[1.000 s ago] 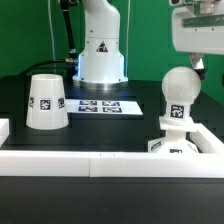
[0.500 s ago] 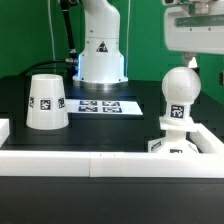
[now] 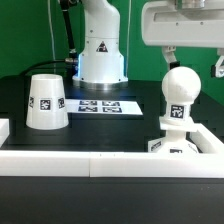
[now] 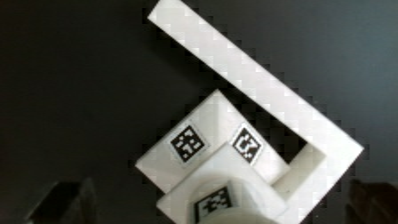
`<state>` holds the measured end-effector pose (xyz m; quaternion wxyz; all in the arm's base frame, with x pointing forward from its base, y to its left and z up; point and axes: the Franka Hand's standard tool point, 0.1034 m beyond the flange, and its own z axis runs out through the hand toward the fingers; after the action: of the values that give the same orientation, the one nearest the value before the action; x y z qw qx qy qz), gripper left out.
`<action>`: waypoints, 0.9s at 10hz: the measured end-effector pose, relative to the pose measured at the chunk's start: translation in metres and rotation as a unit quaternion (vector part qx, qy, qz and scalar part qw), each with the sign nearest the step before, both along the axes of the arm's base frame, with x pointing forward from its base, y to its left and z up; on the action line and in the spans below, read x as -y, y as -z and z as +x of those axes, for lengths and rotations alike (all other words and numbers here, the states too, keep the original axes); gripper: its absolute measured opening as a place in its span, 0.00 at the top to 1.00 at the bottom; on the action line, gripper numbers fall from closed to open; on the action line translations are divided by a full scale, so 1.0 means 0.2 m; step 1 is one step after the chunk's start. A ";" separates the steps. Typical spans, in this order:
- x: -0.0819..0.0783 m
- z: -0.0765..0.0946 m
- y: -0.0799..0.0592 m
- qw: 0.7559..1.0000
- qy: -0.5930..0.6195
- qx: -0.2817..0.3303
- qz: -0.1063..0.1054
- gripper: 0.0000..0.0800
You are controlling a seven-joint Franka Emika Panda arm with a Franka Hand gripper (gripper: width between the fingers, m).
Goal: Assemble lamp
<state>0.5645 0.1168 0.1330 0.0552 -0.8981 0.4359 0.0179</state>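
Observation:
The round bulb [image 3: 179, 86] stands upright on its stem on the flat square base [image 3: 172, 146] at the exterior view's right. The tapered shade [image 3: 45, 101] stands mouth down at the exterior view's left, far from the gripper. My gripper [image 3: 193, 62] hangs open and empty just above the bulb, a little to its right, with one finger [image 3: 168, 54] near the bulb's top. In the wrist view the base [image 4: 199, 140] shows two tags, the bulb part [image 4: 222, 200] sits close below the camera, and a dark finger [image 4: 64, 204] shows beside it.
A white rail [image 3: 95, 160] runs along the table's front and turns up the right side [image 4: 249, 70], next to the base. The marker board [image 3: 110, 105] lies in the middle. The white robot pedestal [image 3: 101, 50] stands behind it.
The gripper has moved toward the exterior view's left, from the right edge to above the bulb. Bulb, base and shade have not moved.

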 end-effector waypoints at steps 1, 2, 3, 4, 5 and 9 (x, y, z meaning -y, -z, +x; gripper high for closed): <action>0.00 0.00 0.00 1.000 -0.001 0.000 0.000 0.13; 0.01 0.00 0.00 1.000 -0.002 0.000 0.000 0.13; 0.01 0.00 0.00 1.000 -0.002 0.000 -0.001 0.13; 0.02 0.00 0.00 1.000 -0.020 0.002 -0.003 0.13; 0.06 -0.02 -0.01 0.994 -0.110 0.011 -0.012 0.13; 0.28 -0.06 0.00 0.978 -0.208 0.026 -0.017 0.13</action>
<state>0.5519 0.0616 0.1328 0.0457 -0.9701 0.2382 -0.0016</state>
